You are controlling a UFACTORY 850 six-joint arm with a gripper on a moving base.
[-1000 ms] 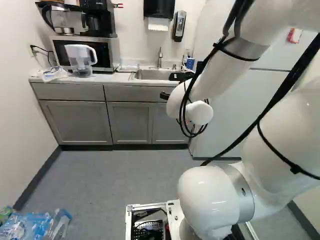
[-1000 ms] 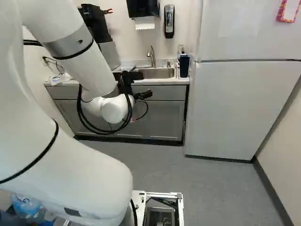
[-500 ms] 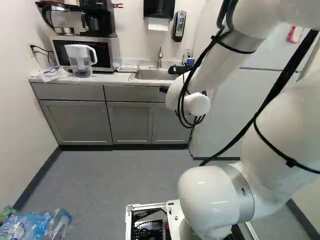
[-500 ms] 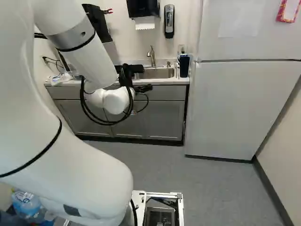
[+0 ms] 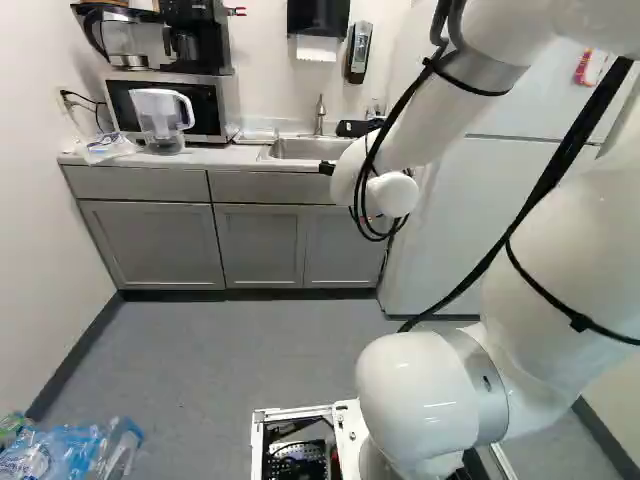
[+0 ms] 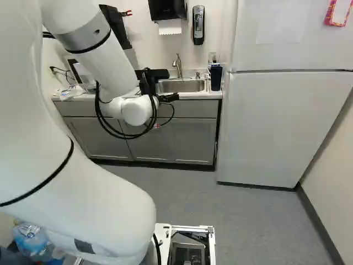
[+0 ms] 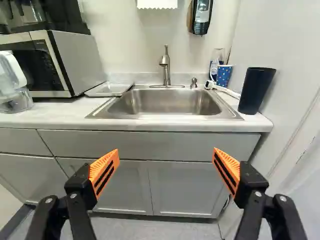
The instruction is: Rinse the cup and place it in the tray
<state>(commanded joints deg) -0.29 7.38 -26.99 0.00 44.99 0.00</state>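
Dark navy cup (image 7: 256, 90), smooth and tapering, wider at its rim, upright on the tabletop (image 7: 60, 115) across the sink (image 7: 170, 103) from the tray (image 7: 110, 89), near a smaller blue dotted cup (image 7: 224, 76), pincer (image 6: 168, 97) spread wide, orange pads (image 7: 104, 169) well apart

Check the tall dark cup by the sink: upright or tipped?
Upright. In the wrist view, the dark cup stands with its narrower end on the counter and its wide end up.

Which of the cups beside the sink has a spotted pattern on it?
The small blue cup, standing farther back on the counter, has light spots. The dark cup, taller and nearer the front edge, looks plain.
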